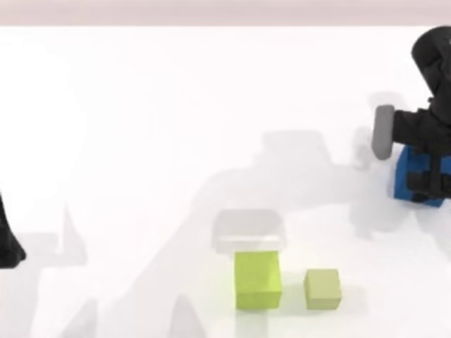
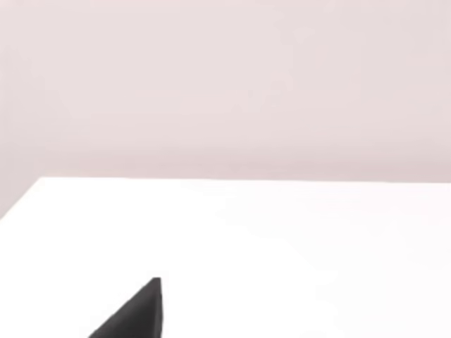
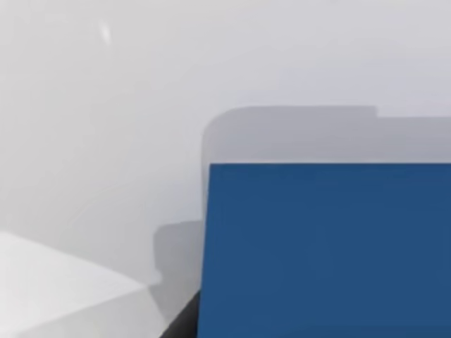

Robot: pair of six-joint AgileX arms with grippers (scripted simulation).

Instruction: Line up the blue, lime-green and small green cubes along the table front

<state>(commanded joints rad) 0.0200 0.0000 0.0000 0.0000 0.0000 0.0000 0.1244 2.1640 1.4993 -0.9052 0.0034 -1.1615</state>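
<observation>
No text, label or number is readable anywhere

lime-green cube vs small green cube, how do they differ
Colour: the lime-green cube is bright yellow-green, while the small green cube is a paler, duller olive.
Size: the lime-green cube is clearly larger than the small green cube.
Place: the lime-green cube sits on the left of the small green cube, apart from it.
Both are plain cubes standing free near the front of the white table, with no hand on either.
</observation>
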